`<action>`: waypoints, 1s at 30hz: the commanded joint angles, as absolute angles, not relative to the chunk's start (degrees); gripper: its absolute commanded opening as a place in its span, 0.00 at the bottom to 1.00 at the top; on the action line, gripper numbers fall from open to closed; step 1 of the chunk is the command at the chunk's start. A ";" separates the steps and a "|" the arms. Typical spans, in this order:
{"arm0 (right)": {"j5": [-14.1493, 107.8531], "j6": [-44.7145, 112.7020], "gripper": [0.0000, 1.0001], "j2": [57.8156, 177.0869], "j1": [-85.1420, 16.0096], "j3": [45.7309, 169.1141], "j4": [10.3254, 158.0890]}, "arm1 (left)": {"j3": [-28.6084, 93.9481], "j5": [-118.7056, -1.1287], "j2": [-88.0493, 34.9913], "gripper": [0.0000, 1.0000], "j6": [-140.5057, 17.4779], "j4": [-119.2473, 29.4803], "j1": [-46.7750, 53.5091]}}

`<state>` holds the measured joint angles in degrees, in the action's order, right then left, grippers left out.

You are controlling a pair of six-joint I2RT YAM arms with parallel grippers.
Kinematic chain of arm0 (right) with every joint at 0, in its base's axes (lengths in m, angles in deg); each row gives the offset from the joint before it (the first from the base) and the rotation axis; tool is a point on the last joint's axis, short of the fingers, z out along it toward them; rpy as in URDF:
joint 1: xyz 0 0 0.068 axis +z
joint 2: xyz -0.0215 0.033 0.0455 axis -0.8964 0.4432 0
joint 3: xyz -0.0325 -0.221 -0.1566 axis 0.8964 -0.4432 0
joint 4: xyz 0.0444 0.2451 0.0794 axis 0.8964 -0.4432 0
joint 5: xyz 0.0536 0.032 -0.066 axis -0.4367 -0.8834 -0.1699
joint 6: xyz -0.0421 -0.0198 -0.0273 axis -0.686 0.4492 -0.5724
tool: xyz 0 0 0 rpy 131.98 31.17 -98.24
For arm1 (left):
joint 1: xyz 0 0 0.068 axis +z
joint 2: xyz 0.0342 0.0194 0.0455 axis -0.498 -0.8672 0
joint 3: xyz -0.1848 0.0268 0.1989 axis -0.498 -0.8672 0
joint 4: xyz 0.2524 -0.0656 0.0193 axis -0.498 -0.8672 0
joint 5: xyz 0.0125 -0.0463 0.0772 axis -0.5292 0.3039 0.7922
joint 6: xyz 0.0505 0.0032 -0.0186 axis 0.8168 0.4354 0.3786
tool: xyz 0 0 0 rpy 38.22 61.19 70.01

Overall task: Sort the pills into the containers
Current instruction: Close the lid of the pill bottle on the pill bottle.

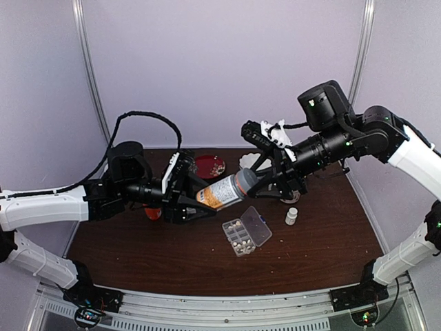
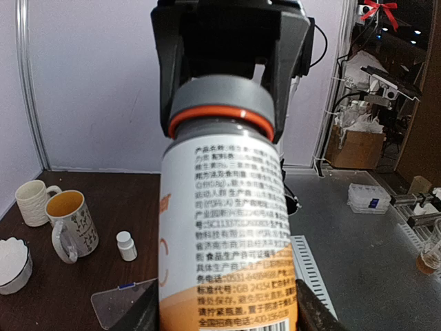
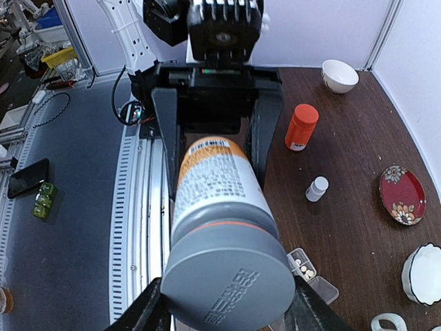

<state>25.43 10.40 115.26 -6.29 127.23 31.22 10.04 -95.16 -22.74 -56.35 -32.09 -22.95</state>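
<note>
A big bottle [image 1: 222, 191] with a white and orange label and a grey cap [image 1: 247, 181] hangs tilted in the air between my grippers. My left gripper [image 1: 187, 201] is shut on its body [image 2: 227, 227]. My right gripper [image 1: 267, 179] is shut on the cap [image 3: 231, 283], one finger on each side. Below it on the table lies the clear organizer box [image 1: 247, 232] with its lid open. Several whitish pills [image 1: 236, 233] lie in its compartments, and some show in the right wrist view [image 3: 301, 263].
A small white bottle [image 1: 291, 216] stands right of the box. An orange pill bottle [image 1: 153, 212] stands under the left arm. A red plate [image 1: 209, 165] and white bowls [image 3: 340, 74] are at the back. Two mugs [image 2: 71, 221] stand at the right side.
</note>
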 commanded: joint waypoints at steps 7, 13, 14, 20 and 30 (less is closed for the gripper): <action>25.81 7.95 0.00 116.43 -5.71 125.81 31.01 | 13.19 -99.78 -20.64 0.00 -58.70 -20.83 -23.30; 19.98 2.18 0.00 112.28 -4.15 119.65 40.10 | 16.36 -106.02 -24.61 0.00 -64.58 -17.88 -23.24; 19.64 -0.47 0.00 111.47 -4.03 118.38 41.17 | 17.11 -106.82 -25.29 0.00 -64.64 -18.92 -23.30; 20.79 -16.17 0.00 108.35 -3.49 114.66 42.37 | 22.61 -108.68 -29.34 0.00 -62.65 -29.37 -23.24; 27.71 -32.68 0.00 111.58 -2.02 118.81 30.80 | 30.62 -107.38 -32.76 0.00 -57.01 -46.49 -23.28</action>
<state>25.04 -23.06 108.47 -5.04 119.82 35.94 24.57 -110.37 -31.81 -60.24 -44.55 -22.62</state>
